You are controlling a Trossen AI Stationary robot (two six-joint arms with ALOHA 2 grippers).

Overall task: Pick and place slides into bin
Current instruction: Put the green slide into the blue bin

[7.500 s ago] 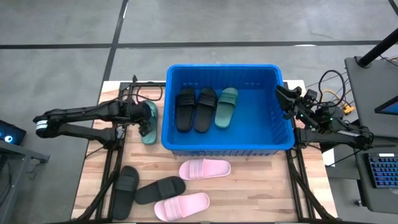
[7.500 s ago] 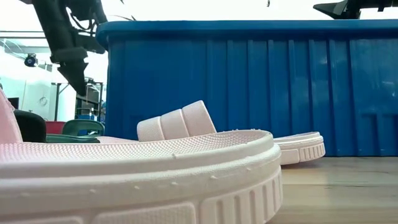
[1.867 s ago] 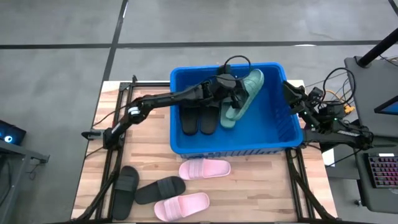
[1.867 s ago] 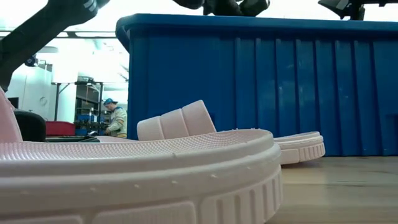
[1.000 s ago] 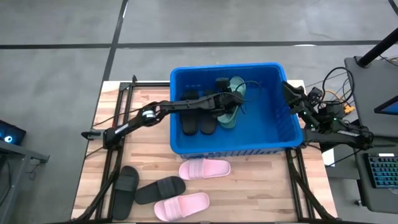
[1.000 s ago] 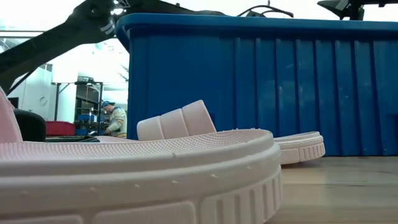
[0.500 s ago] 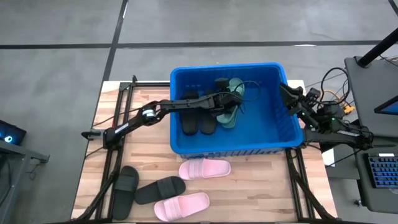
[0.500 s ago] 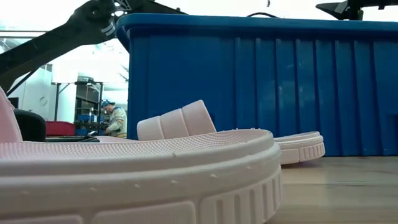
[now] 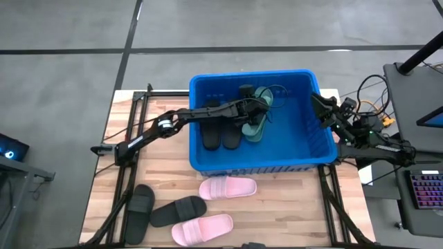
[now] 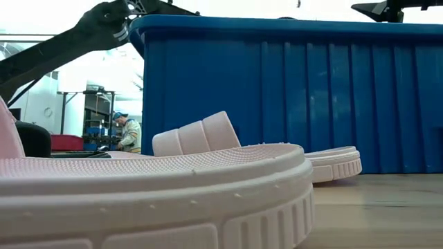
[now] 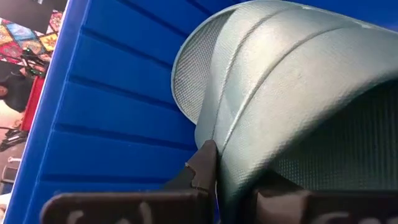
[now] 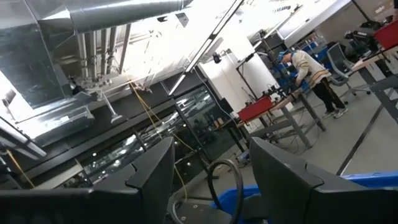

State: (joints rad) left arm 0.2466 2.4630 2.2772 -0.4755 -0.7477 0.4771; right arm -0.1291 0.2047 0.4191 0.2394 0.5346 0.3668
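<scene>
Overhead view, with supporting low and wrist views. The left arm reaches from nine o'clock across the rim of the bin (image 9: 196, 160), its left gripper (image 9: 255, 109) low inside, toward twelve o'clock of the tub's interior. In the left wrist view one finger (image 11: 202, 163) presses against the edge of a dark green slide (image 11: 298, 106), whose strap fills much of the frame against the ribbed blue wall; the gripper reads as closed on this slide, not released. A second green slide (image 9: 253, 131) lies just beside it, touching or partly overlapped (which one sits on top cannot be told). Two black slides (image 9: 221, 123) lie side by side on the bin floor at nine o'clock of the green pair.

Outside the bin, at six o'clock on the table (image 9: 111, 173), four slides wait: two pale pink slides (image 9: 228, 187) and two more black ones (image 9: 140, 209) toward seven o'clock. In the low view the nearest pink sole (image 10: 159, 200) dominates the foreground; a person stands far off in the room behind.

The right gripper (image 9: 317, 105) idles at three o'clock, at the bin's rim, fingers spread apart in its wrist view.

Step in hand, as judged: setting down the green slide. Done well, the fingers open only once the slide rests flat, then lift straight up, clear of the strap, leaving floor space toward three o'clock.
</scene>
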